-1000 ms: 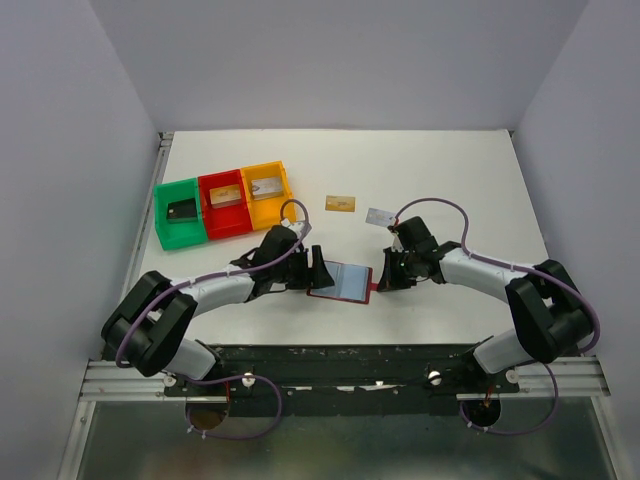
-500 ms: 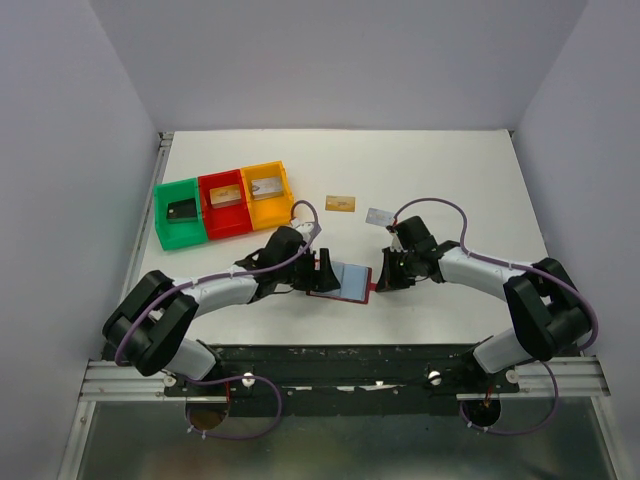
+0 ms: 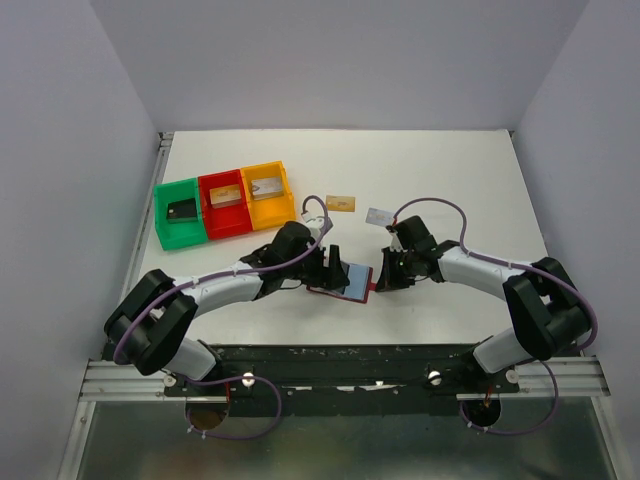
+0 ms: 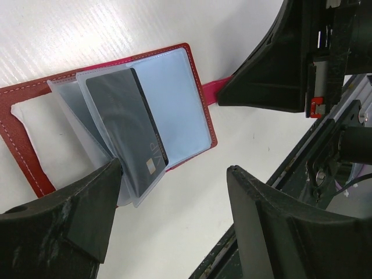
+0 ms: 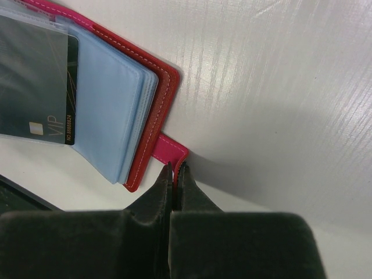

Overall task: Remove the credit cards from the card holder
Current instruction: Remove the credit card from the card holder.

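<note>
Holder [image 3: 352, 282] lies open near the desk's [image 3: 460, 170] near edge, about midway along it.
- Top view: its left half is covered by the left pincer [image 3: 328, 262]. Only a blue strip and the red rim show.
- Left wrist view: the holder's left end is cut off by the frame, and its lower corner sits behind a finger [image 4: 64, 215].
- Clear sleeves [image 4: 174, 99] are fanned up. One holds a black card [image 4: 125, 128], lettered "VIP". I can't make out whether other sleeves hold cards.

Left pincer: jaws wide apart, over the holder, one finger at the sleeve edge, gripping nothing.

Right pincer [image 5: 174, 170]: closed, tips meeting at the pink tab [image 5: 172, 148] on the holder's right edge. It may nip the tab or only press on it; the view doesn't settle that.

Around:
- Gold card [image 3: 342, 203] and silver card [image 3: 378, 215] lie flat toward the desk's middle, near each other and apart from the holder.
- Green tray [image 3: 168, 228], red tray [image 3: 212, 232] and yellow tray [image 3: 290, 195] stand in a touching row toward the left edge. Each holds something flat, dark in the green one and too small to name in the others.
- Right arm's cable loops over the desk just to the right of the silver card.
</note>
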